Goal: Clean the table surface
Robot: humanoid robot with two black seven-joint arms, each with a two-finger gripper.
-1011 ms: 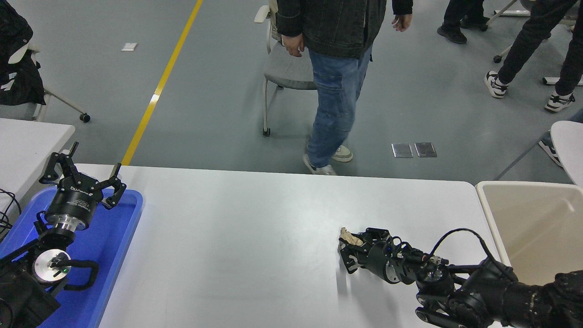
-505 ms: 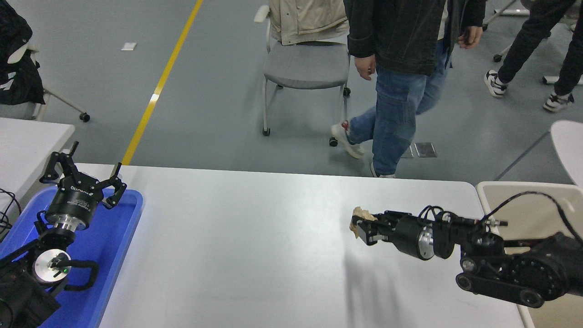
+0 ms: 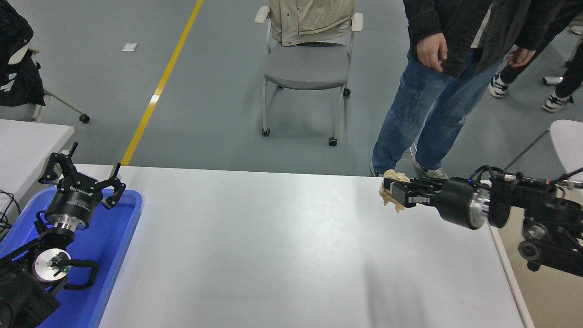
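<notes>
The white table surface (image 3: 273, 246) fills the lower half of the head view. My right gripper (image 3: 392, 193) is raised above its far right part, pointing left. It is shut on a crumpled beige paper wad (image 3: 391, 197). My left gripper (image 3: 82, 180) stays parked, open and empty, over the blue tray (image 3: 109, 255) at the lower left.
A beige bin (image 3: 537, 282) stands just off the table's right end, under my right arm. A person (image 3: 437, 68) in jeans stands at the far edge, close to my right gripper. A grey chair (image 3: 307, 64) stands behind. A smaller white table (image 3: 27, 136) is at the left.
My right gripper has lifted the paper wad off the table and carried it up and to the right, toward the far right corner. The person has walked to the right.
</notes>
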